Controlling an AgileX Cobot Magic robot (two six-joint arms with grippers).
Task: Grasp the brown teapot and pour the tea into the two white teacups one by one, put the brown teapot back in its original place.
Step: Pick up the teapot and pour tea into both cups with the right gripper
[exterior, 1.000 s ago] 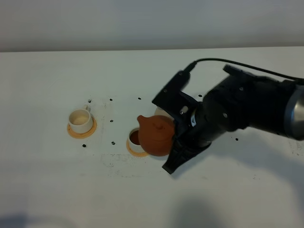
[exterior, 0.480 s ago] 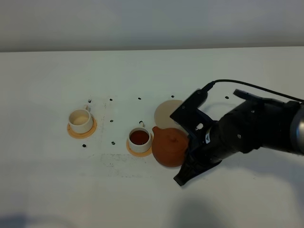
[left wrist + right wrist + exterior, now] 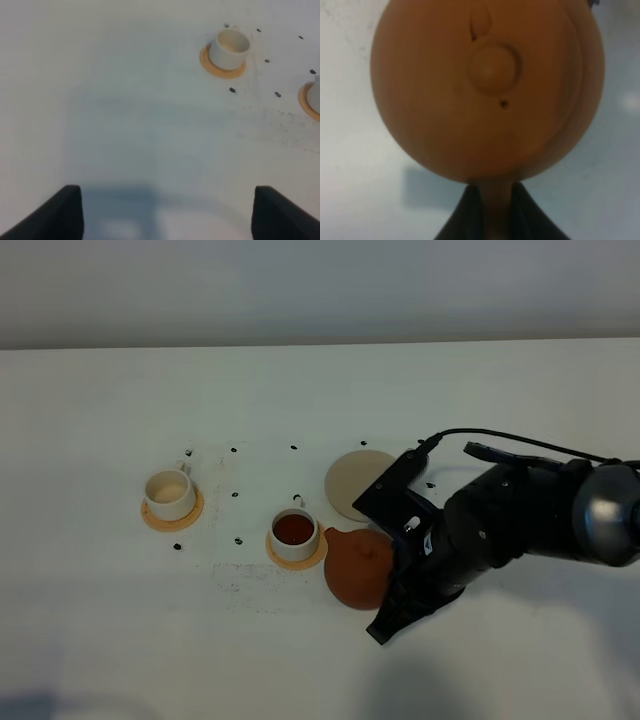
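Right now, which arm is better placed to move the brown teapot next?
Right: the right gripper holds the brown teapot by its handle. The left gripper is open and empty, and its wrist view shows no teapot.

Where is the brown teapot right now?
In the exterior high view the brown teapot is right of centre, held by the right gripper, just right of the tea-filled teacup and in front of the cream saucer, not on it.

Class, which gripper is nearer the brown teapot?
Right. The right gripper grips the brown teapot; the left gripper hangs open over the table, with the teapot outside its wrist view.
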